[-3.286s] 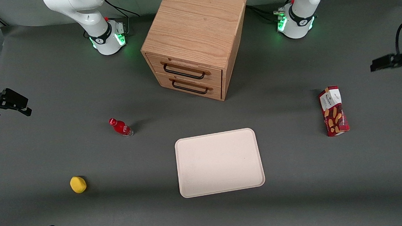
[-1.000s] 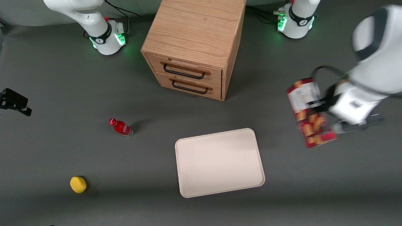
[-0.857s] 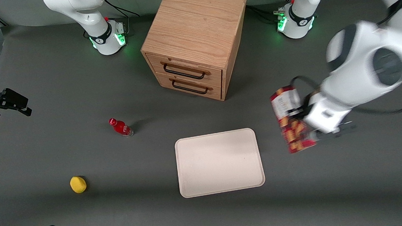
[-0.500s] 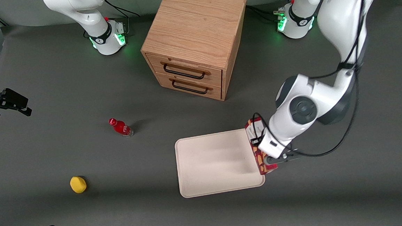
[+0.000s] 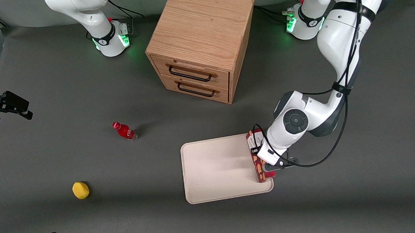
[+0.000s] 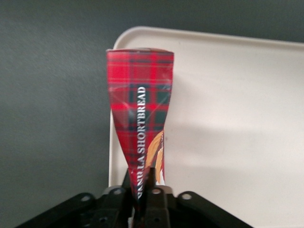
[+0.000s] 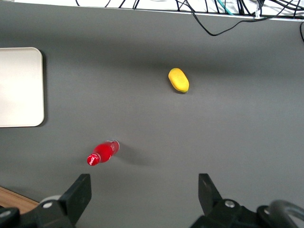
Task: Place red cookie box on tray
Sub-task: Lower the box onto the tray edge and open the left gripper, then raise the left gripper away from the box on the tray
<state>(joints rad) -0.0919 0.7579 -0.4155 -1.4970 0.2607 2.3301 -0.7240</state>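
I see the tray (image 5: 218,170) nearest the front camera on the desk (image 5: 341,187). My claw (image 5: 268,165) is clamped on the red cookie box (image 5: 254,148), holding it over the tray's rim at the working arm's end. Farther off stands the wooden drawer cabinet (image 5: 203,41).

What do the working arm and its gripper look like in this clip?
The left arm has glossy white rounded shells with dark grey joint bands and a round grey cap at the wrist joint. A thin black cable runs along it and loops near the wrist. Its base glows green. The gripper is matte black.
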